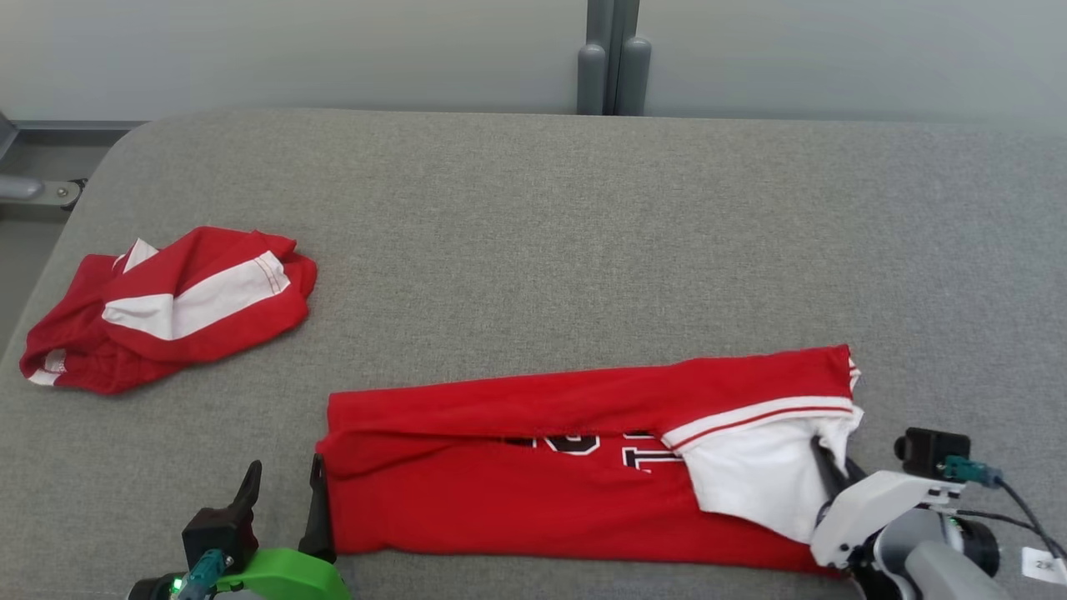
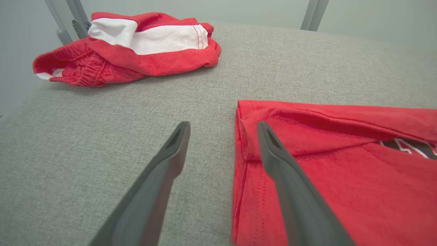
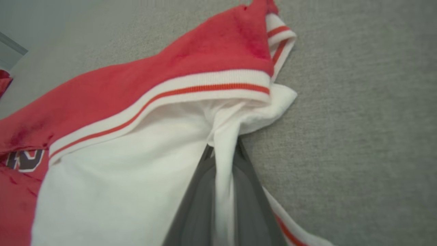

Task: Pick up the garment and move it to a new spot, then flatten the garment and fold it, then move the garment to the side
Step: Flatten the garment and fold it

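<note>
Right pincer (image 1: 827, 471), lower right of head view: jaws closed tight w/ a pinch of the white sleeve (image 1: 754, 475) between them. Its wrist view backs this up, w/ the cloth squeezed btw both dark fingers (image 3: 198, 205) and bunched just above the tips.

Left pincer (image 1: 283, 482), lower left: wide open, holds nothing. One finger is over the bare worktop (image 1: 583, 233), the other over the shirt's left edge. Can't tell if that finger touches the cloth.

Shirt (image 1: 517, 492): red, lies flat as a long band across the lower centre of the frame, running from the left pincer to the right one. So one pincer sits at each end, but only the right end is gripped. The top edge laps down over the print and the letters are half hidden.

Progress, as a judgement: pick-up, move & flatten look done, and the 1st lengthwise fold looks in. Prob left to do are a cross fold or two to shorten the band, then the shift to the side. The grip on the sleeve end suggests that end gets carried over next.

Shorts (image 1: 167, 308), red/white & crumpled, lie upper left, well apart from the shirt.
</note>
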### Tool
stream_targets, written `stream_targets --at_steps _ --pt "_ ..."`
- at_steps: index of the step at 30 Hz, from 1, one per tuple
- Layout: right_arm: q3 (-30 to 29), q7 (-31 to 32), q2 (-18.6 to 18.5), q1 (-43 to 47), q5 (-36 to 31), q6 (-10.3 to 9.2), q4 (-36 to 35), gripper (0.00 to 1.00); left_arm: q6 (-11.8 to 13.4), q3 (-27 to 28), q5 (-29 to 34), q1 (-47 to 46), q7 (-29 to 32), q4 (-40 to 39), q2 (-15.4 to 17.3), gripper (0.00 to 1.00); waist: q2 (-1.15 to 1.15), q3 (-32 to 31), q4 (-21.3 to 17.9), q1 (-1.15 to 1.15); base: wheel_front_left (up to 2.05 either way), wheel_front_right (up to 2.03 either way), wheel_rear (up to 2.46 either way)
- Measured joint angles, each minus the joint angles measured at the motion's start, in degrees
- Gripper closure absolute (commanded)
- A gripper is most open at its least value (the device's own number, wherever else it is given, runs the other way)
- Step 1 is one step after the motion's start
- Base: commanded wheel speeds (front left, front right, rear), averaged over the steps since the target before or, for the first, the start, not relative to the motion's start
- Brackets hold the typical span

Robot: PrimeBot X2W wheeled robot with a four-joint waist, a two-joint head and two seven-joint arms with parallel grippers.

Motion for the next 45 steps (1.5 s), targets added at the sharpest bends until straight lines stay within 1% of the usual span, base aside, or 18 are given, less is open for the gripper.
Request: stream_targets --at_steps 2,3,4,5,7,10,12,15,19,23,27,30,33,40,41,42,43,45 --pt "-0.9 -0.7 -0.7 -0.5 0.1 0.00 0.8 1.00 0.0 -0.1 -0.1 0.0 0.0 0.0 0.0 0.00 0.00 0.0 -0.1 0.00 0.00 0.00 0.00" --pt "-3.1 -1.9 -2.1 -1.5 0.5 -0.03 2.5 1.00 -0.1 -0.3 -0.3 0.0 0.0 0.0 0.0 0.00 0.00 0.0 -0.4 0.00 0.00 0.00 0.00" --pt "-4.1 -2.4 -2.9 -1.8 0.3 -0.03 3.2 1.00 -0.3 -0.4 -0.5 0.0 0.0 0.0 0.0 0.00 0.00 0.0 -0.6 0.00 0.00 0.00 0.00" --pt "-4.1 -2.4 -2.9 -1.8 0.3 -0.03 3.2 1.00 -0.3 -0.4 -0.5 0.0 0.0 0.0 0.0 0.00 0.00 0.0 -0.6 0.00 0.00 0.00 0.00" --pt "-6.2 -3.1 -4.3 -2.4 0.1 -0.09 4.5 1.00 -0.4 -0.5 -0.6 0.0 0.0 0.4 0.0 0.00 0.00 -0.1 -1.0 0.00 0.00 0.00 0.00" --pt "-8.2 -3.7 -5.6 -3.2 -1.2 -0.10 5.1 1.00 -0.4 -0.7 -1.0 0.1 0.0 0.7 0.0 0.00 0.00 -0.3 -1.6 0.00 0.00 0.00 0.00" --pt "-8.0 -3.8 -5.7 -3.2 -2.4 -0.11 3.9 1.00 -0.4 -0.9 -1.0 0.1 0.0 0.9 0.0 0.00 0.00 -0.5 -2.0 0.00 0.00 0.00 0.00" --pt "-5.1 -3.9 -5.0 -3.2 -3.7 -0.15 -0.8 1.00 -0.4 -1.3 -1.1 0.4 0.0 1.1 0.0 0.00 0.00 -0.8 -2.6 0.00 0.00 0.00 0.00" --pt "1.6 -3.6 -3.3 -2.5 -4.2 -0.15 -9.8 1.00 -0.4 -1.6 -1.5 0.8 0.0 1.2 0.0 0.00 0.00 -1.2 -3.3 0.00 0.00 0.00 0.00" --pt "8.0 -0.1 -2.2 -1.6 -4.1 -0.16 -18.4 1.00 -0.4 -2.4 -1.6 0.9 0.0 1.4 0.0 0.00 0.00 -1.7 -3.5 0.00 0.00 0.00 0.00" --pt "13.8 4.3 -0.5 -0.5 -3.6 -0.15 -24.3 1.00 -0.5 -3.8 -2.1 0.9 0.0 1.8 0.0 0.00 0.00 -1.7 -2.6 0.00 0.00 0.00 0.00" --pt "16.4 6.1 0.8 -0.3 -3.6 -0.15 -25.5 1.00 -0.6 -5.5 -2.6 0.7 0.0 1.9 0.0 0.00 0.00 -1.6 -1.3 0.00 0.00 0.00 0.00" --pt "18.4 6.9 2.4 -0.7 -4.2 -0.16 -24.6 1.00 -1.0 -7.5 -3.1 0.5 0.0 2.2 0.0 0.00 0.00 -1.4 0.5 0.00 0.00 0.00 0.00" --pt "21.0 7.3 5.3 -4.2 -5.9 -0.18 -17.8 1.00 -0.9 -13.0 -4.7 -1.6 0.0 2.1 -0.1 0.00 0.00 -0.6 6.3 0.00 0.00 0.00 0.00" --pt "21.3 7.3 5.5 -4.7 -6.4 -0.16 -16.6 0.85 -0.8 -13.5 -5.0 -1.8 0.0 2.0 -0.1 0.00 0.00 -0.5 7.2 0.00 0.00 0.00 0.00" --pt "21.3 7.0 5.9 -5.2 -6.2 -0.18 -15.5 0.37 -0.6 -14.0 -5.2 -2.0 0.0 2.0 0.0 0.00 0.00 -0.4 8.1 0.00 0.00 0.00 0.00" --pt "21.6 6.7 6.2 -5.6 -6.1 -0.16 -14.5 0.00 -0.4 -14.4 -5.4 -2.1 0.0 1.9 0.0 0.00 0.00 -0.2 9.0 0.00 0.00 0.00 0.00" --pt "21.8 5.4 6.9 -6.5 -5.4 -0.16 -13.2 0.00 -0.1 -14.7 -5.6 -2.4 0.0 1.7 0.0 0.00 0.00 0.0 10.5 0.00 0.00 0.00 0.00"
